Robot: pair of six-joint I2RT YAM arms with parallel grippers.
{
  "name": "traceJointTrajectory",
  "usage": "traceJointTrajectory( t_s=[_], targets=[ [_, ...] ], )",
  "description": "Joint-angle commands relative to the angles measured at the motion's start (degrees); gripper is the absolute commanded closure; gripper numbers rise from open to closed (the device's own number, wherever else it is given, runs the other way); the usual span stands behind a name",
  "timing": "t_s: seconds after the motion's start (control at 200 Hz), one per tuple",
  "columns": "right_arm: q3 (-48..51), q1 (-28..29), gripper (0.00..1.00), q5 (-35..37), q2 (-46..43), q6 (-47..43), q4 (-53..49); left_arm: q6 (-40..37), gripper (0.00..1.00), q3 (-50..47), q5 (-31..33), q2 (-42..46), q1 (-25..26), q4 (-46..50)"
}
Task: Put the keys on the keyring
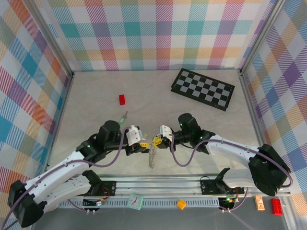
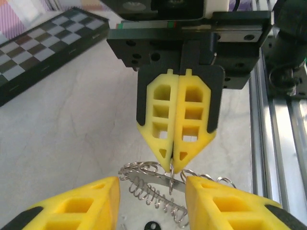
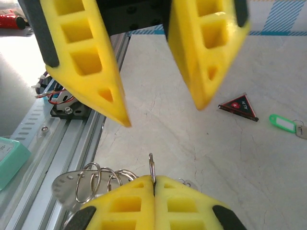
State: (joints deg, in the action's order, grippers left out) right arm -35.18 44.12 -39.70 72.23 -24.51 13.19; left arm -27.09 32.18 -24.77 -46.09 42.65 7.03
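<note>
**Keyring held, key not yet fetched**
The right gripper (image 2: 171, 165) is clamped on the keyring (image 1: 152, 157) at the near centre. Facing it, the left gripper (image 3: 163, 114) has its fingers apart and holds nothing. The green key (image 1: 124, 116) lies farther off to the left. Closing the left gripper on the keyring is probably next, and that calls for a fine pinch.

Pale worktop with a few small things scattered on it.
The faintly mottled worktop (image 1: 96, 91) carries a black-and-white chequered board (image 1: 203, 89) lying flat at the far right and a small red brick (image 1: 122, 99) left of centre. Nearer lies a green-headed key (image 1: 124, 116), with a black triangular piece with a red face (image 3: 238, 106) near it.
</note>
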Motion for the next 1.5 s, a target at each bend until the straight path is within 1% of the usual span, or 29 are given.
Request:
traceJointTrajectory(
  t_s=[0.0, 0.22, 0.38, 0.6, 1.05, 1.155, 1.335, 1.495],
  targets=[
    [0.45, -0.83, 1.0, -4.39, -2.16, 1.64, 4.87, 7.6, 0.6, -4.62, -3.26, 2.62, -0.55, -15.14],
    [2.47, -1.06, 1.0, -4.86, -3.3, 4.05, 8.54, 14.62, 0.62, -12.11, -5.72, 1.99, -0.58, -29.47],
    [3.4, -1.05, 1.0, -4.81, -3.85, 5.5, 10.45, 16.58, 0.66, -15.43, -6.92, 1.5, -0.56, -35.91],
    [3.8, -1.06, 1.0, -6.08, -3.85, 6.89, 11.91, 16.61, 0.71, -17.92, -6.6, 1.14, -0.56, -38.92],
    [4.29, -1.05, 1.0, -7.34, -4.02, 9.35, 14.58, 15.43, 0.8, -17.9, -8.89, -2.55, -0.57, -41.38],
    [4.24, -1.07, 1.0, -7.8, -3.69, 9.81, 15.0, 15.41, 0.84, -18.12, -8.8, -2.63, -0.55, -42.52],
    [4.07, -1.05, 1.0, -8.46, -2.99, 10.61, 15.9, 15.76, 0.86, -18.23, -8.98, -3.57, -0.56, -44.51],
    [3.77, -0.96, 1.0, -9.44, -2.1, 11.68, 17.08, 15.72, 0.93, -18.02, -8.98, -4.7, -0.57, -45.54]
  ],
)
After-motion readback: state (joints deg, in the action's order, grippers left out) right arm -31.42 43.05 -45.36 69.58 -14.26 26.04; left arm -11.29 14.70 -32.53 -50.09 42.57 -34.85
